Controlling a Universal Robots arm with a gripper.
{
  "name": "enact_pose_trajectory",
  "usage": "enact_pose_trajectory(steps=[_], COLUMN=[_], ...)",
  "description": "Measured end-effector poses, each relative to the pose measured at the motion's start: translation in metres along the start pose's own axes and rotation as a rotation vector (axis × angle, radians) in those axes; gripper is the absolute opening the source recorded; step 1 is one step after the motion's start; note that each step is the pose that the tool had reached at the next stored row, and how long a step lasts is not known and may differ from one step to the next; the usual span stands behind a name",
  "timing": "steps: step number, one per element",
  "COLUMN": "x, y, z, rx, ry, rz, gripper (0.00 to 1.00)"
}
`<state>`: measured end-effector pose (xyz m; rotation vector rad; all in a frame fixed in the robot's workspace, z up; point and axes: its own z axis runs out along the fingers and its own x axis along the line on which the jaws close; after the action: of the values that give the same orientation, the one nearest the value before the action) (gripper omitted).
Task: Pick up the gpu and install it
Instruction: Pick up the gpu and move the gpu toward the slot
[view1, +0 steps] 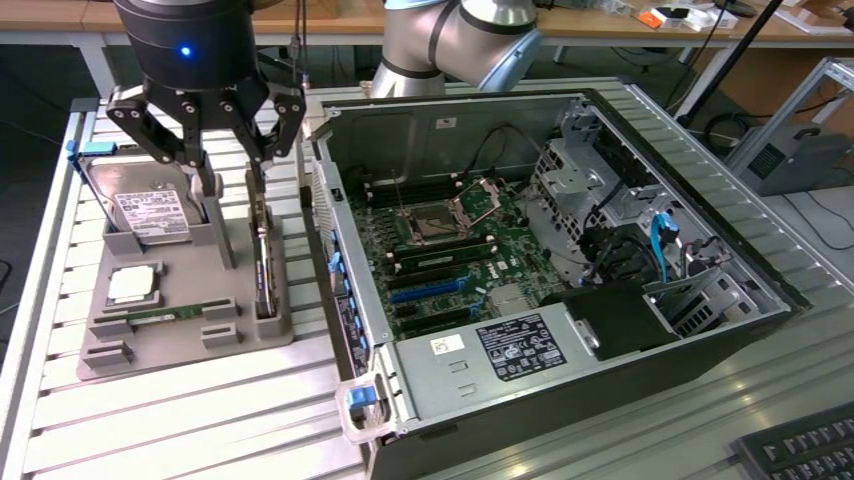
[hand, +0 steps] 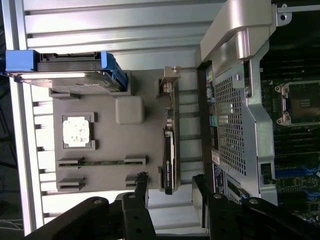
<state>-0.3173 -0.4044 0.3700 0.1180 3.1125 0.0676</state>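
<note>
— Slatted metal bench (view1: 174, 400), lab desks behind. What sits where?
— From the exterior view's left: hard drive (view1: 147, 215) in the grey tray (view1: 200, 285), then the gpu (view1: 270, 270) on edge, with the gripper (view1: 220, 150) wide open above it, holding nothing.
— Handling?
— Likely light, stiff and fragile: pinch its flat faces. Labels on the drive and power supply (view1: 514, 345) are unreadable.

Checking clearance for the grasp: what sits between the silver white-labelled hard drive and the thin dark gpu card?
A rounded grey block of the grey holder stands between the silver hard drive and dark gpu card; both views show it.
</note>
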Motion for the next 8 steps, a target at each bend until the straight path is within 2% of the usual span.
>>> enact_pose_trajectory(steps=[8], x=[0.0000], y=[-0.0006], z=[0.0015], rx=[0.0000], ry=[0.0000], rz=[0.000], gripper=[0.48])
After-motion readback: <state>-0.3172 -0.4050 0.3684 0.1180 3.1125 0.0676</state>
